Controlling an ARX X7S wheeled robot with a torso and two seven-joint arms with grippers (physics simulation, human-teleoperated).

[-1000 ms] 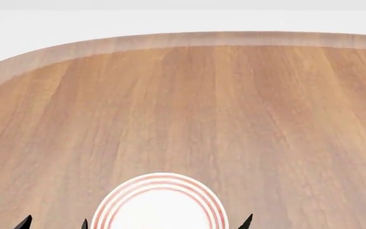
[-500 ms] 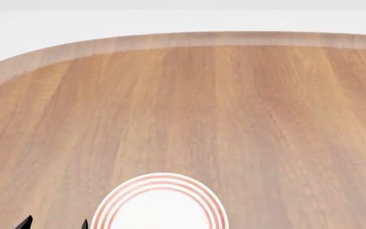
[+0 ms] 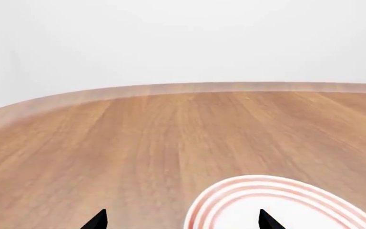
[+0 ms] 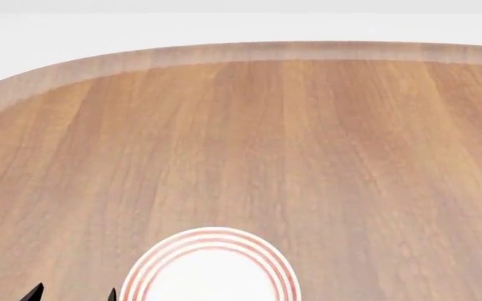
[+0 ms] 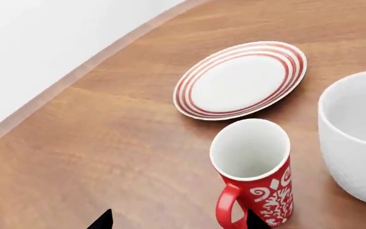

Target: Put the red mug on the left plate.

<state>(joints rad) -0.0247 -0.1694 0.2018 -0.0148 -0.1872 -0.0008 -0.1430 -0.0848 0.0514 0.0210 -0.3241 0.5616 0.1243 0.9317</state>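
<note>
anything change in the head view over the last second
The black fingertip of the right gripper that showed at the head view's bottom edge, right of the plate, has dropped out of that view. The plate, the table and the left gripper tips stayed put.

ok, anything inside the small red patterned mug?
The red floral mug stands upright, showing only bare white inner wall in the right wrist view. Its rim hides the bottom, so I can't rule out something small there.

A glossy ceramic-looking red patterned mug and red-ringed white plate sit on a matt wood-grain table.
</note>
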